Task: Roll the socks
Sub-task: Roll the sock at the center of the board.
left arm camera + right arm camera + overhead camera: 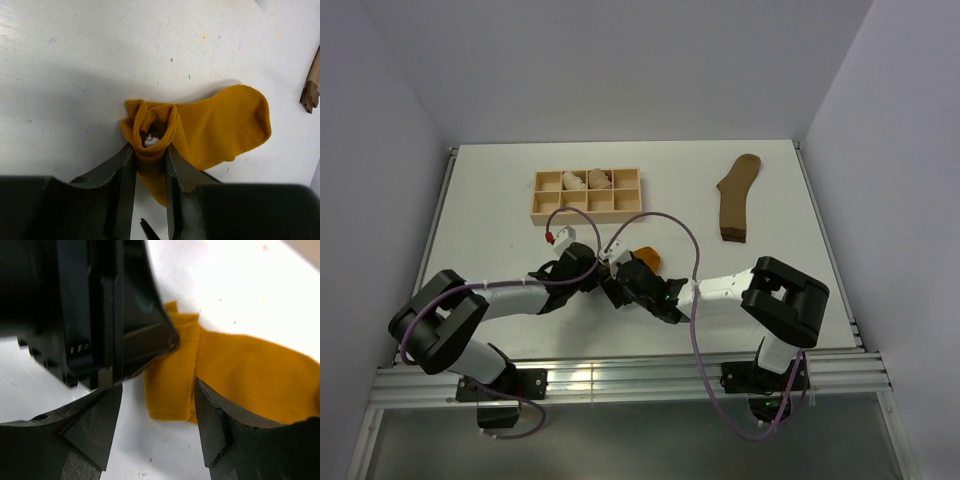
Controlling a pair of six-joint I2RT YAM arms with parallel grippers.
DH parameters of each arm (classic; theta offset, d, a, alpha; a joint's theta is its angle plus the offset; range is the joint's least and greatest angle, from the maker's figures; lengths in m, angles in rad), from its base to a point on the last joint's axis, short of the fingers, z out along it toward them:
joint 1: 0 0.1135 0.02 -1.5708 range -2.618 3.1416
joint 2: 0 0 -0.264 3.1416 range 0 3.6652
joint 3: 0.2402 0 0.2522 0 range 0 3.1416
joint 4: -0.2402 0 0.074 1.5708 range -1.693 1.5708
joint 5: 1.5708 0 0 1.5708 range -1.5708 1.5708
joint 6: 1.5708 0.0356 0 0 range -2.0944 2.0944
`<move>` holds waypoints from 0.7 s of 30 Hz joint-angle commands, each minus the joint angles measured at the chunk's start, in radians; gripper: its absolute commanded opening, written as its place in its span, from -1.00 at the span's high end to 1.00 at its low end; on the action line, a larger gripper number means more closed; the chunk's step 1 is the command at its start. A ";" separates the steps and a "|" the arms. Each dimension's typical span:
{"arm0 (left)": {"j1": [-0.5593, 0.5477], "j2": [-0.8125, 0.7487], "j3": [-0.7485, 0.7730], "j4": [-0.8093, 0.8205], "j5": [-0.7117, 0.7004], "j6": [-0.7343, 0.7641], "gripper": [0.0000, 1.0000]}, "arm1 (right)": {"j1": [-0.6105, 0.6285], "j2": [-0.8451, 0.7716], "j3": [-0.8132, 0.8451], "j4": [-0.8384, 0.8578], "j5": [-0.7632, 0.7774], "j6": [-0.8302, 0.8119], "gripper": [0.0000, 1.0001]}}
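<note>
The mustard-orange sock (220,125) lies on the white table, its cuff end rolled into a tight tube with the white-and-brown cuff showing inside. My left gripper (150,147) is shut on that rolled part (152,122), pinching it from both sides. In the right wrist view my right gripper (158,385) stands open around the roll's lower end (170,390), close beside the left gripper's black body (100,305). From above, both grippers (603,270) (623,268) meet at the mustard sock (648,257). The olive-brown sock (735,196) lies flat at the far right.
A wooden compartment tray (548,205) stands at the back left, holding pale pinkish rolled bundles (585,181). Purple cables loop over both arms. White walls close in the table on three sides.
</note>
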 commanded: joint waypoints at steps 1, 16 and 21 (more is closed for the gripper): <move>-0.020 -0.009 -0.005 -0.035 0.020 0.022 0.71 | 0.015 0.006 -0.039 0.084 -0.071 -0.076 -0.32; -0.019 0.013 0.000 -0.056 0.069 -0.003 0.80 | 0.038 -0.267 -0.302 0.311 0.071 -0.029 -0.32; -0.017 0.025 0.021 -0.073 0.093 0.007 0.83 | 0.082 -0.211 -0.254 0.309 0.119 -0.106 -0.33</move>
